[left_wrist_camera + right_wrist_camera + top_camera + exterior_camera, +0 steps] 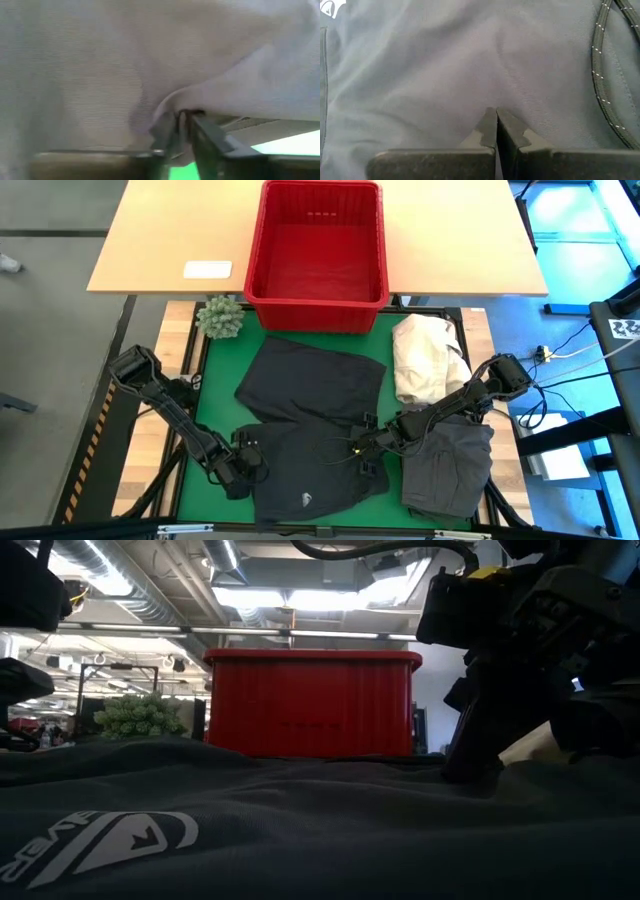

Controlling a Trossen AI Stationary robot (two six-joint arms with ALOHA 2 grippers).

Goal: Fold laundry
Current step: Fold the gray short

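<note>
A dark garment with a white logo (310,480) lies flat on the green mat (222,380) near the table's front edge. My left gripper (255,463) is at its left edge, shut on the cloth. My right gripper (362,448) is shut, its tips on the garment's far right part, beside a drawstring (605,75). Another part of the same garment (312,378) lies spread behind it. A grey garment (450,465) lies crumpled at the near right. My left gripper pinches a raised fold at the logo garment's left edge (182,102) between its two fingers (167,135), coming steeply from above. The cloth humps up at the fingertips; the rest lies on the mat. One layer or several, I cannot tell. My right gripper has its shut fingertips (490,125) down on the garment's flat cloth (496,97), slanting down from the table's right side. Nothing is between the fingers. The cloth under them lies on the mat.
A red plastic basket (316,250) stands at the far middle, straddling the wooden table behind. A cream-white cloth heap (425,358) lies at the far right of the mat, a small green plant (220,317) at the far left.
</note>
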